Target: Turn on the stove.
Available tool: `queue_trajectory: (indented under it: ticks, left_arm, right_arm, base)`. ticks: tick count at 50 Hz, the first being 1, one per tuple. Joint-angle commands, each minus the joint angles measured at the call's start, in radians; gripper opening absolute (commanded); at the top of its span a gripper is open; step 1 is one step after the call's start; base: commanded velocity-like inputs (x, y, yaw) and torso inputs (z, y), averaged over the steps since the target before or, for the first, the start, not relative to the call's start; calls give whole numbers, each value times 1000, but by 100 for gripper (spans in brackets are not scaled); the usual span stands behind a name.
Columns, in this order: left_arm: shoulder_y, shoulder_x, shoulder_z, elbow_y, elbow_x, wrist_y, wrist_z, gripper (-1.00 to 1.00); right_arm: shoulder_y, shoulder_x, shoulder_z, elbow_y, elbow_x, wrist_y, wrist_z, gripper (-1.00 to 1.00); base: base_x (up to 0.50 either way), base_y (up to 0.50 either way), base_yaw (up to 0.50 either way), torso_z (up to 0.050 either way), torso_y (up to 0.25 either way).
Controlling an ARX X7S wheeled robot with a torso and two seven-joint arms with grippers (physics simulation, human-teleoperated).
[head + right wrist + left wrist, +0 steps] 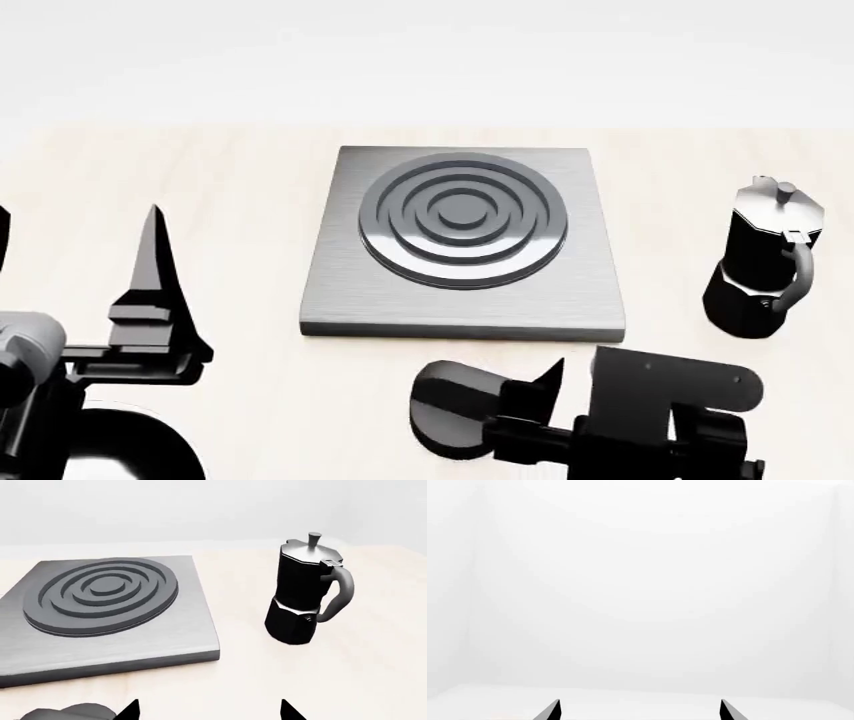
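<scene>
The stove [461, 300] is a flat square grey slab with a raised ringed burner [463, 218], in the middle of the light wooden table. Its small black round knob [447, 405] lies on the table in front of the slab, partly hidden behind my right gripper [547, 395]. The right wrist view shows the stove [193, 630], a bit of the knob [63, 712], and my right gripper [210, 712] open and empty, just right of the knob. My left gripper [78, 225] is at the left, open, empty, fingers pointing away; the left wrist view [640, 712] shows only white wall.
A black moka pot [763, 260] stands upright right of the stove, apart from it; it also shows in the right wrist view [303, 597]. The table's far edge meets a white wall behind the stove.
</scene>
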Motion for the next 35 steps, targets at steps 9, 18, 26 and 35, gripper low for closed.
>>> queue_trajectory:
  ticks: [9, 18, 26, 35]
  left_arm:
    - [2, -6, -1, -1, -5, 7, -5, 100]
    - [2, -7, 0, -4, -8, 13, -4, 100]
    - [3, -14, -6, -3, -17, 17, -2, 100]
    - [7, -21, -14, -6, -23, 25, 1, 100]
  right_arm:
    - [7, 24, -42, -172, 1, 73, 48, 100]
    - [12, 28, -54, -228, 7, 99, 63, 100]
    - [14, 31, -73, -256, 3, 108, 70, 100]
    - [33, 26, -90, -305, 9, 140, 89, 100]
  base:
    - [0, 0, 0, 0, 0]
    - [0, 0, 0, 0, 0]
    - [0, 0, 0, 0, 0]
    - [0, 0, 0, 0, 0]
